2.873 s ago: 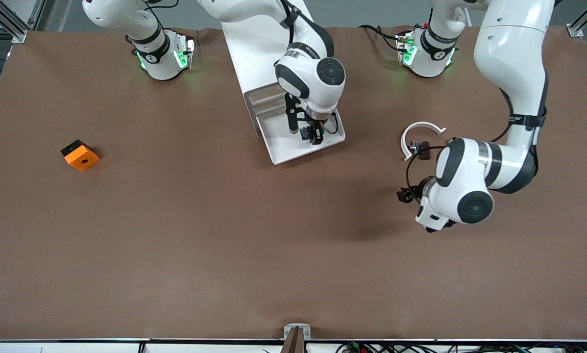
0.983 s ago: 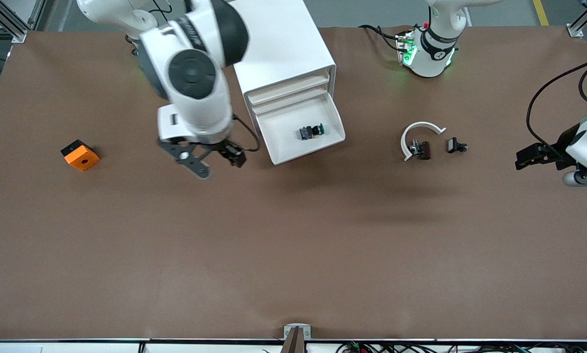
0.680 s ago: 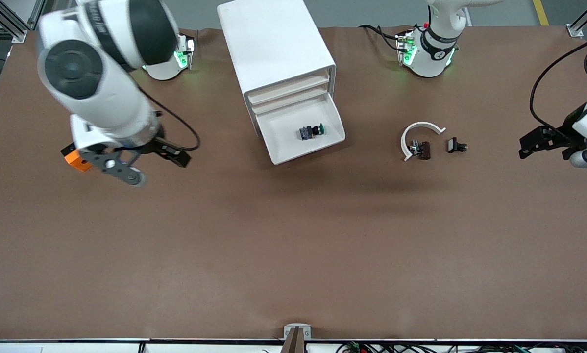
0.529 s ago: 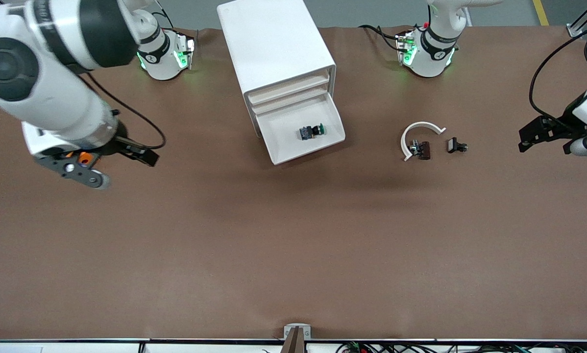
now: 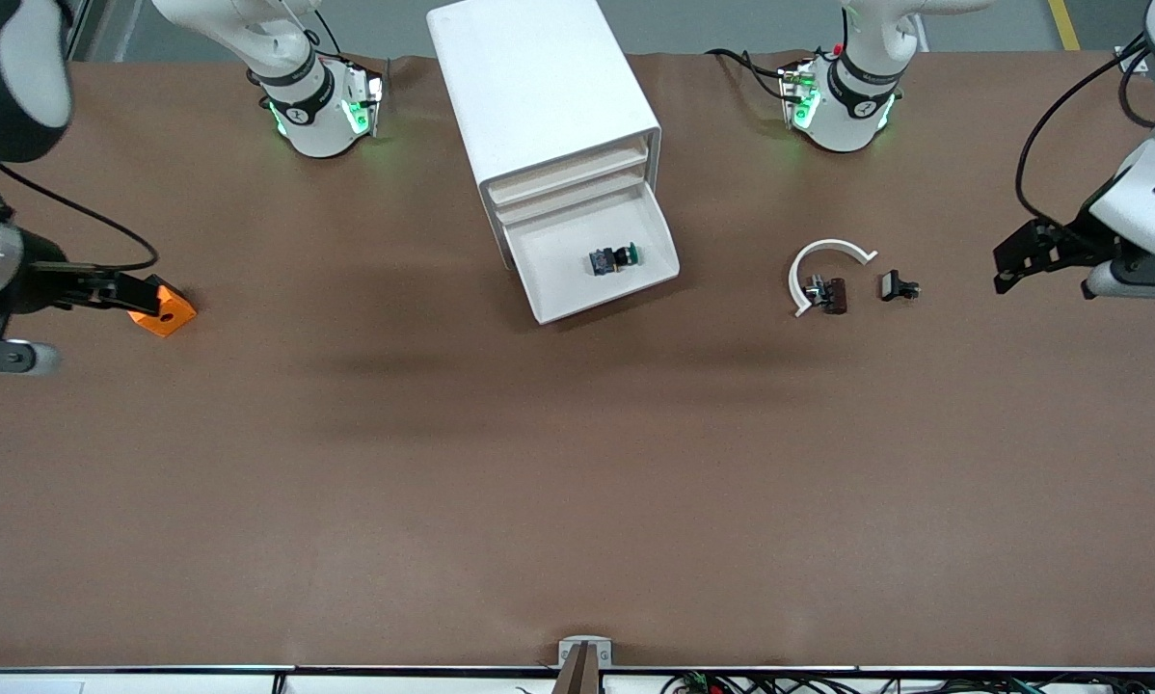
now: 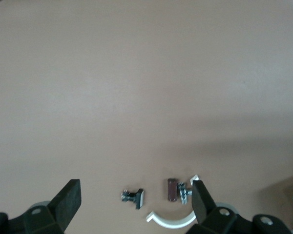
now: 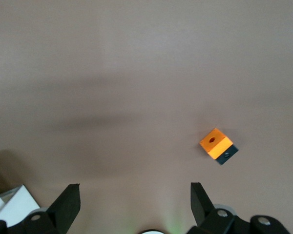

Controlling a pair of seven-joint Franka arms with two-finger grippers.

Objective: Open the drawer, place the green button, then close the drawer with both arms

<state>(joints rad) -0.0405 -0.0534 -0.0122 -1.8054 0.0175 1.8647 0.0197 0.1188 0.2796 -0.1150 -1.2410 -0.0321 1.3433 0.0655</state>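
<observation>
The lowest drawer [image 5: 550, 249] of the white cabinet [image 5: 539, 87] stands pulled out. The button [image 5: 614, 258], green cap on a black and blue body, lies in it on its side. My right gripper [image 5: 4, 357] [image 7: 135, 204] hangs open and empty high over the table's edge at the right arm's end, beside the orange cube [image 5: 165, 310] [image 7: 217, 145]. My left gripper [image 5: 1132, 287] [image 6: 135, 207] hangs open and empty high over the left arm's end of the table. Neither gripper touches anything.
A dark brown part [image 5: 835, 295] [image 6: 172, 189] with a white arc [image 5: 828, 253] [image 6: 171, 222] and a small black part [image 5: 898, 286] [image 6: 133, 196] lie between the cabinet and the left gripper. Two closed drawers [image 5: 568, 173] sit above the open one.
The right arm has let go of the button in the drawer and swung away to its end of the table. The left arm has drawn back to its own end.
</observation>
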